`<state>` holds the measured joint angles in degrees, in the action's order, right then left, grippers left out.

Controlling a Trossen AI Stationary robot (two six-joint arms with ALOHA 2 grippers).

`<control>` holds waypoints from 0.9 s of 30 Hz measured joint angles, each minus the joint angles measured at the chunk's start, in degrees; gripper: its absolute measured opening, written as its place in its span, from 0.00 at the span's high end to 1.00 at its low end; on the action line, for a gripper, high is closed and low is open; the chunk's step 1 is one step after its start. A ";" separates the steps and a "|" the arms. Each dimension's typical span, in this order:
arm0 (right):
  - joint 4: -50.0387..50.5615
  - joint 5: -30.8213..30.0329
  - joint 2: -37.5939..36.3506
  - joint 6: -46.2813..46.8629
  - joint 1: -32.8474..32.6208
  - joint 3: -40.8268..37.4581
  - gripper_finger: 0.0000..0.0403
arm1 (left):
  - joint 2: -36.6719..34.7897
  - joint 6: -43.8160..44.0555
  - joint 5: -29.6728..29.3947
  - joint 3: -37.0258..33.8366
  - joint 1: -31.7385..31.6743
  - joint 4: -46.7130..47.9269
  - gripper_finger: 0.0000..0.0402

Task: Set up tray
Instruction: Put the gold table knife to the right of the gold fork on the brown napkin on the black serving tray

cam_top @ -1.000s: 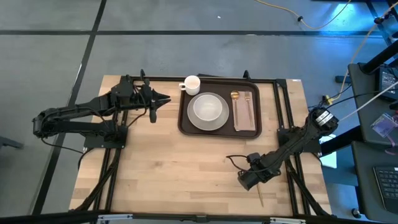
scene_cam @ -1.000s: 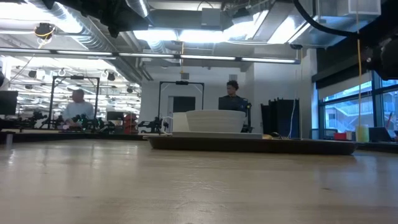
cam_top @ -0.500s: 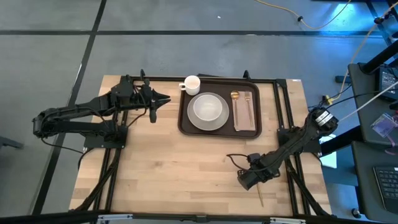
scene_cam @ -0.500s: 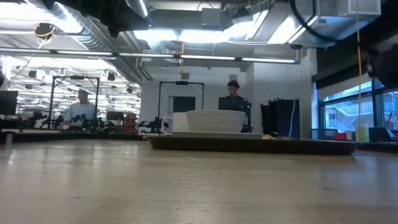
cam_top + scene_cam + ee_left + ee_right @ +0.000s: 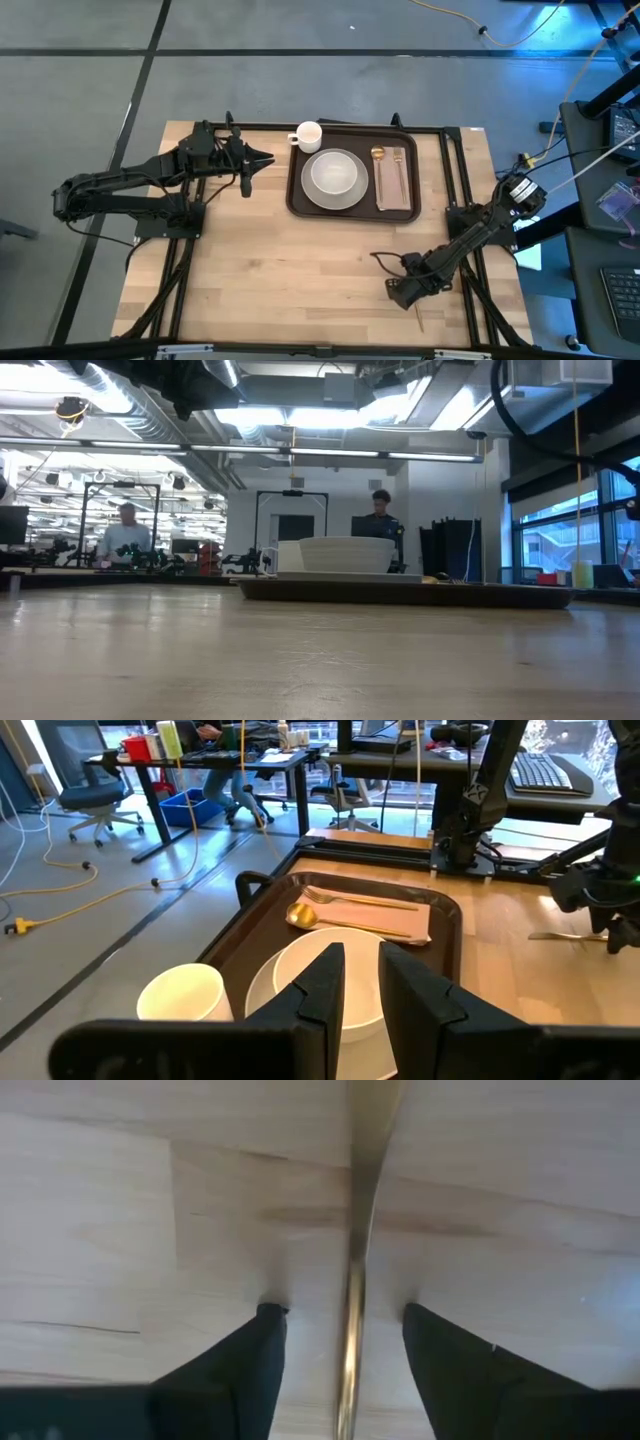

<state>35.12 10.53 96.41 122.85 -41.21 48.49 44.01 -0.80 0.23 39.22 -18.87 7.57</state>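
The dark brown tray (image 5: 296,170) lies at the table's far middle. It holds a white plate (image 5: 334,174) and a pinkish napkin (image 5: 396,183) with a gold spoon and fork on it. A white cup (image 5: 308,133) stands at its far left corner. A gold utensil (image 5: 419,318) lies flat near the table's near edge, right of centre. My right gripper (image 5: 404,296) hangs over its far end, pointing down. In the right wrist view the open fingers (image 5: 345,1325) stand on either side of the gold handle (image 5: 365,1180) without touching it. My left gripper (image 5: 262,160) waits in the air left of the tray, fingers nearly together (image 5: 360,970).
Black frame rails (image 5: 455,170) run along the table's far edge and down both sides near the arm bases. Bare wood (image 5: 280,270) stretches between the tray and the near edge. In the low view the tray (image 5: 400,592) and plate (image 5: 335,555) show far off; people stand in the room behind.
My right gripper has moved a little toward the table's near right, coming closer over the gold utensil. The left arm, the tray and everything on it have stayed where they were.
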 joint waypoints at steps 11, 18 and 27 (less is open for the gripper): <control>-1.08 2.52 3.81 -2.00 0.73 0.44 0.69 | 0.00 -0.02 -0.46 0.00 0.02 -0.02 0.85; -1.21 2.47 3.81 -2.49 0.74 0.44 0.83 | 0.01 -0.01 -0.63 0.01 0.02 -0.02 0.85; -0.79 2.45 3.81 -3.32 0.68 0.50 0.98 | 0.00 0.00 -0.63 0.00 0.02 -0.01 0.85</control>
<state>34.33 12.97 100.22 119.53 -40.53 48.99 44.01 -0.80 -0.40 39.22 -18.85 7.56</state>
